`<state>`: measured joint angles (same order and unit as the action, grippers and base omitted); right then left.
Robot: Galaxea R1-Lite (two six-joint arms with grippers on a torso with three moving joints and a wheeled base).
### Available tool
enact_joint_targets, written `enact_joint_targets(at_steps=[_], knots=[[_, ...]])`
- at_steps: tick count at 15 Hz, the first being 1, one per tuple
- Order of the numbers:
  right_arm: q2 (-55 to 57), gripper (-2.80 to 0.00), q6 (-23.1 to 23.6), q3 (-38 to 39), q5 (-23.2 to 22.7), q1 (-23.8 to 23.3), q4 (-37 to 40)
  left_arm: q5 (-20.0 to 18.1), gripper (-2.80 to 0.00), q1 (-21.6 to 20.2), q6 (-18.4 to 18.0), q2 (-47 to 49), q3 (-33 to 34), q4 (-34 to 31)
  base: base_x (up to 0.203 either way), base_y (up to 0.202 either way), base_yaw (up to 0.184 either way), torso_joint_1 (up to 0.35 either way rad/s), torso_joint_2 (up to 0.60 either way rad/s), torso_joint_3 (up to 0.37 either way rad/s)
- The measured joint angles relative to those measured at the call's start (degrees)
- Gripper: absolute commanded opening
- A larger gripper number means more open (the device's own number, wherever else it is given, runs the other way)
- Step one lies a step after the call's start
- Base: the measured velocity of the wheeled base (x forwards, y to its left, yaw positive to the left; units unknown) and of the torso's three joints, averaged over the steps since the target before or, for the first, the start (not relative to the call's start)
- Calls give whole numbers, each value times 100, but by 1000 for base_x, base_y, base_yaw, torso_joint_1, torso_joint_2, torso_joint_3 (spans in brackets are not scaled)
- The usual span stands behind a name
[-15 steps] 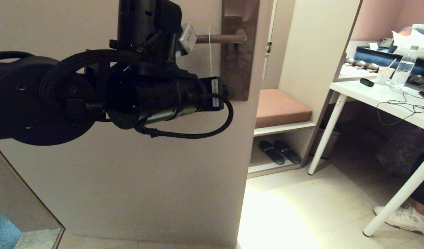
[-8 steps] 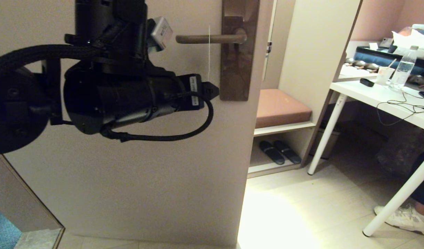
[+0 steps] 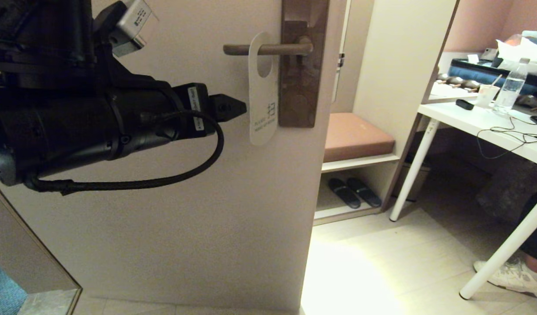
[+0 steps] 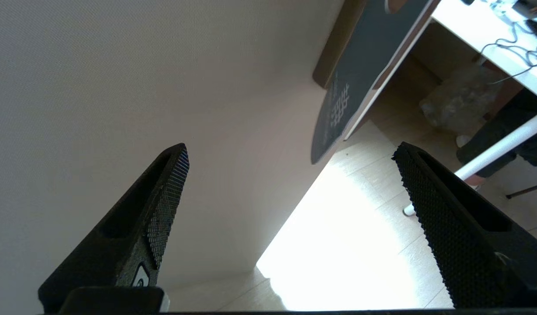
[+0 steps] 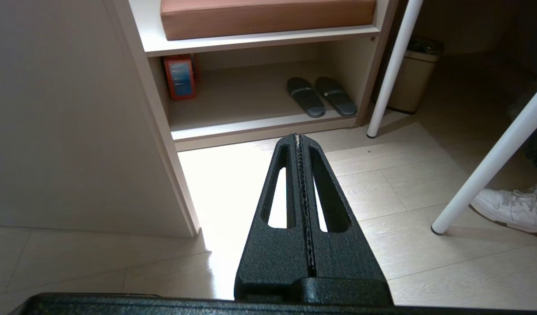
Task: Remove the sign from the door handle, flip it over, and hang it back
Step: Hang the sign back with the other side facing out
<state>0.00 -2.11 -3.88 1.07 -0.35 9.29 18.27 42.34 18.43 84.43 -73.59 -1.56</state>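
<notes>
The sign [image 3: 263, 100] hangs by its round hole on the door handle [image 3: 268, 49], a brown lever on a dark backplate [image 3: 301, 87]. Its pale grey face with small print shows in the head view. In the left wrist view its slate-blue face [image 4: 351, 83] shows, angled out from the door. My left gripper [image 3: 233, 107] is open and empty, to the left of the sign's lower end and apart from it; its jaws [image 4: 290, 151] stand wide in the wrist view. My right gripper [image 5: 298, 136] is shut and empty, parked low and pointing nearly level.
A shelf unit with a brown cushion [image 3: 356, 135] and dark slippers [image 3: 353, 192] stands right of the door. A white table [image 3: 482, 124] with a bottle [image 3: 511, 87] and cables is at the far right. A person's white shoe [image 3: 509, 275] is by a table leg.
My left arm has drawn back to the left, away from the handle. The sign, seen edge-on before, now shows its pale face and hangs free.
</notes>
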Motion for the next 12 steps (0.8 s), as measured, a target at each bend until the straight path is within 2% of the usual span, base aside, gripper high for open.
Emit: enact_joint_targets(at_steps=[1,12], knots=[[0,-280,0,0,2,0,-1,0,-280,2,0,-43,9,0,0,0,0,0,0,0],[0,-280,2,0,0,0,-4,-44,-280,-135,33,102,-170,-1,0,0,0,0,0,0]])
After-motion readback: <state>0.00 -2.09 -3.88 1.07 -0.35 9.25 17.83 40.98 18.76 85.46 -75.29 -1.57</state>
